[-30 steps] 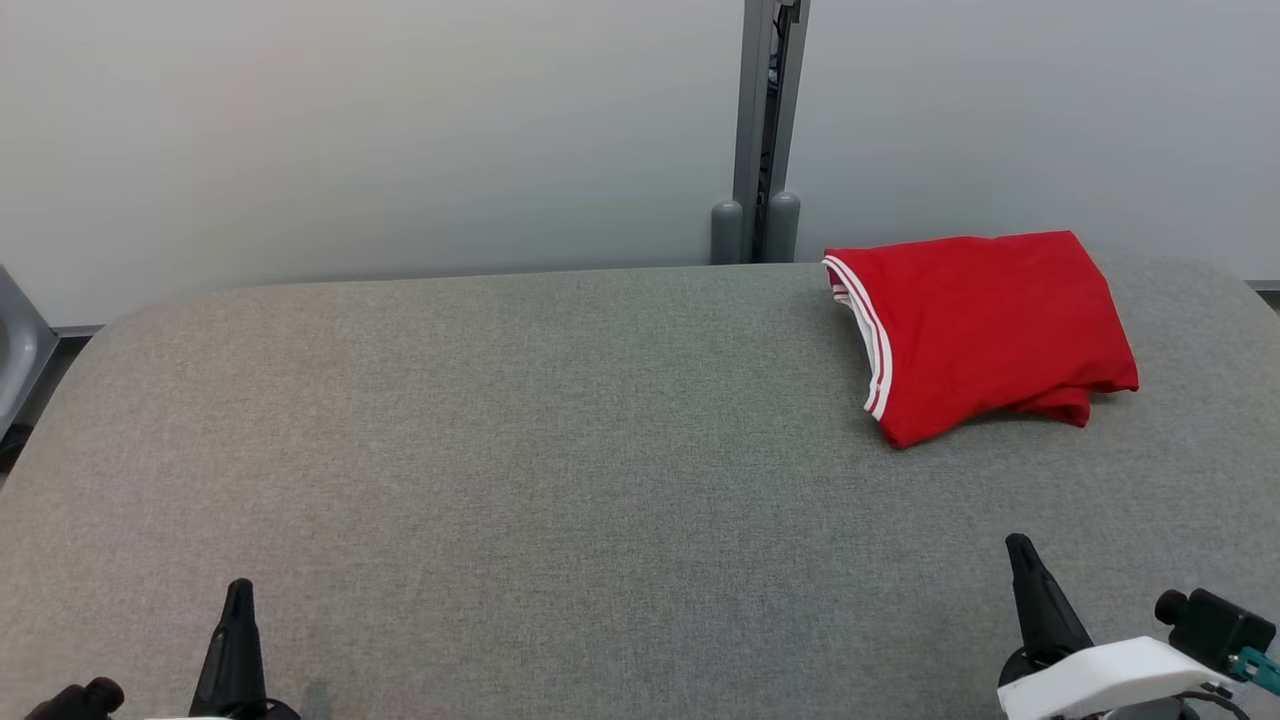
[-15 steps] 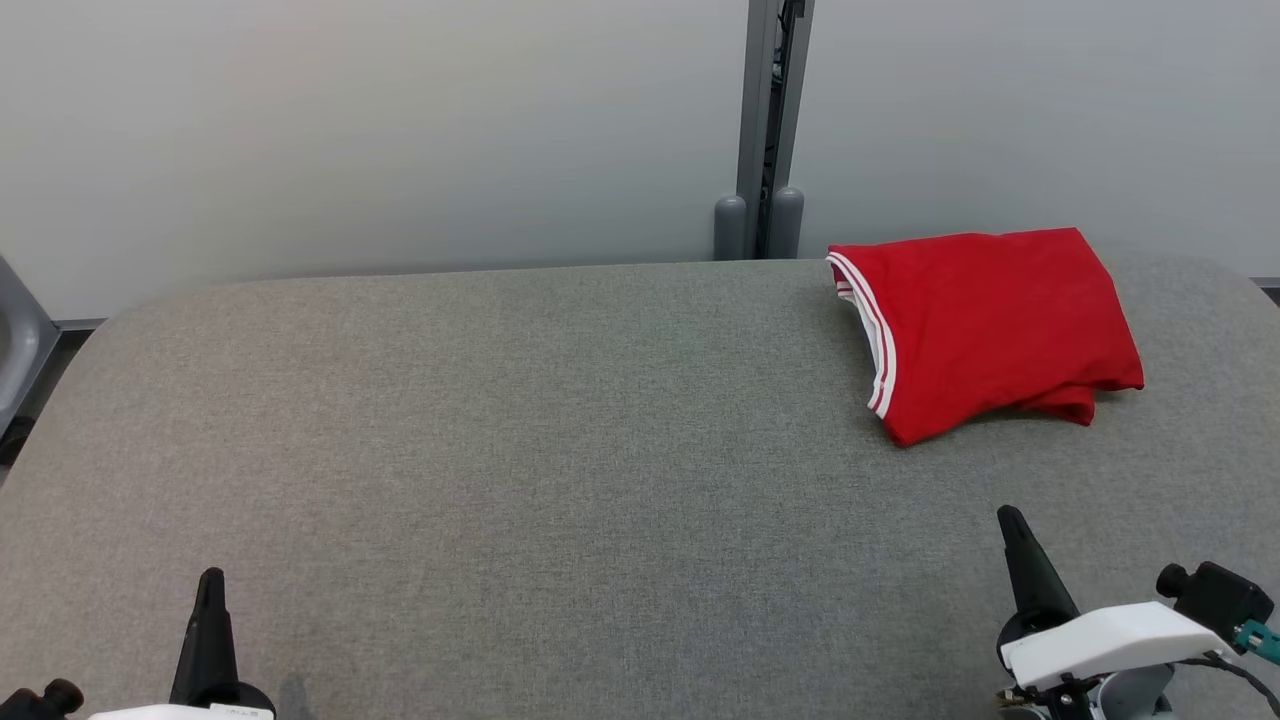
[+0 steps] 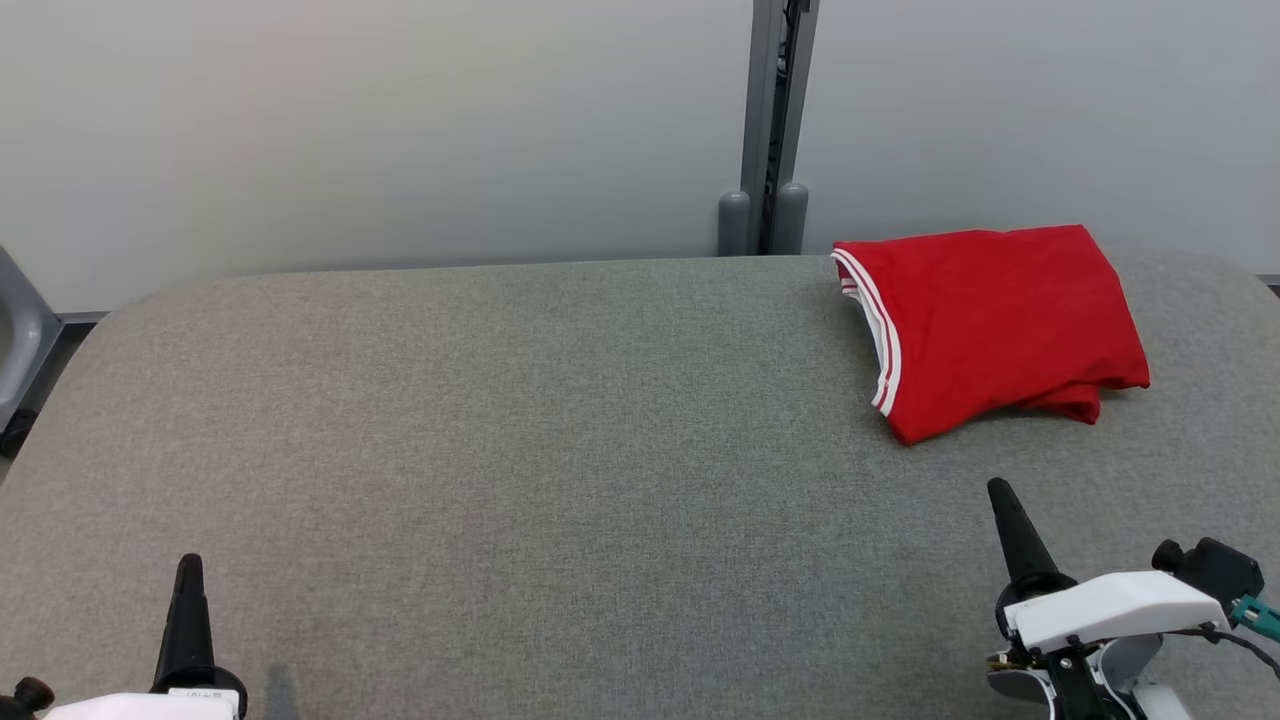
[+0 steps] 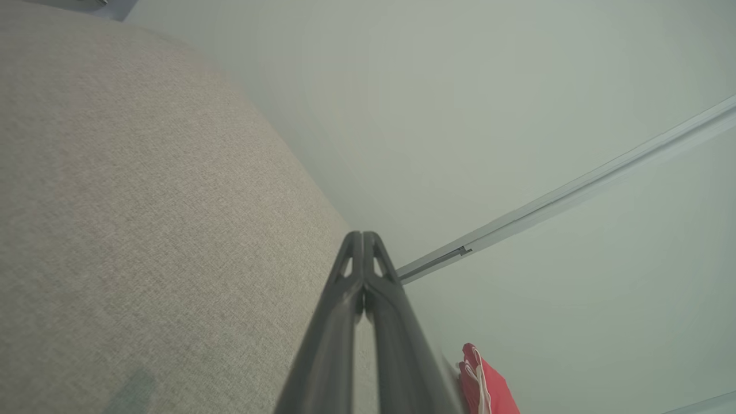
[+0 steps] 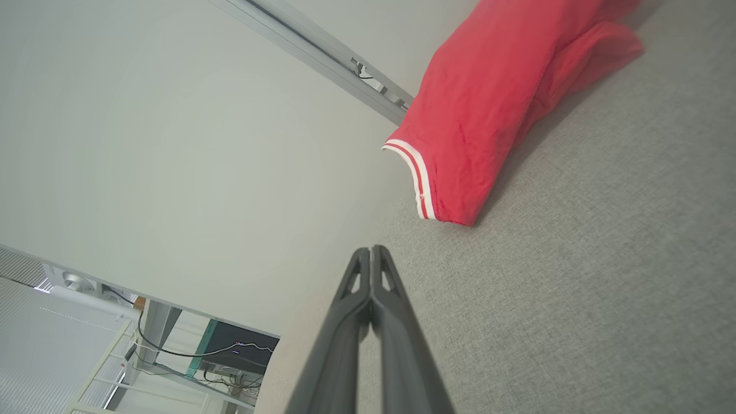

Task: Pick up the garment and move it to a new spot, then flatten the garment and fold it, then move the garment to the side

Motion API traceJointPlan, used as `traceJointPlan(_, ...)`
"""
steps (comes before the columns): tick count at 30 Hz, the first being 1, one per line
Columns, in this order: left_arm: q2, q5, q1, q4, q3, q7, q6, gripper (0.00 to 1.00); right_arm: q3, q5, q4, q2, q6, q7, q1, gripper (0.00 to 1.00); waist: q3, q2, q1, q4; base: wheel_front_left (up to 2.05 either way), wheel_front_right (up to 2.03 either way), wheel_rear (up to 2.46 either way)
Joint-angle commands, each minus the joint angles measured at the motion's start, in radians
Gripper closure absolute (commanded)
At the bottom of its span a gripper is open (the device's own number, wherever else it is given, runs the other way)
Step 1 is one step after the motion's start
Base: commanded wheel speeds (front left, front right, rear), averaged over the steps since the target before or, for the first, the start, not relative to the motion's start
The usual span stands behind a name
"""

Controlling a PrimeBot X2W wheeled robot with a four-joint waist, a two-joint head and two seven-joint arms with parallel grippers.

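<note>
Garment (image 3: 990,325) lies folded on table (image 3: 500,450); left end effector (image 4: 363,237) and right end effector (image 5: 371,250) clenched, empty.

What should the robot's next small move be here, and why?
Probably open the right gripper and ease it toward the red shirt's near edge: it is shut and apart from the shirt, which lies ungripped on the grey table; the left gripper sits farther off.
</note>
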Motion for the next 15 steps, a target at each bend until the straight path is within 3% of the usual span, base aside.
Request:
traceJointPlan(1,0.007,-0.025,-0.032,-0.013,0.011,0.005,-0.001,1.00,0.002,0.025,-0.005,-0.003,0.000,0.009,-0.028,1.00,0.000,0.0000,0.0000,0.000,0.00,0.00,0.00)
traceJointPlan(15,0.005,-0.159,-0.051,-0.019,0.041,0.046,-0.001,1.00,0.008,0.163,0.015,0.001,0.000,0.041,-0.072,1.00,0.007,0.0000,0.0000,0.004,0.00,0.00,0.00)
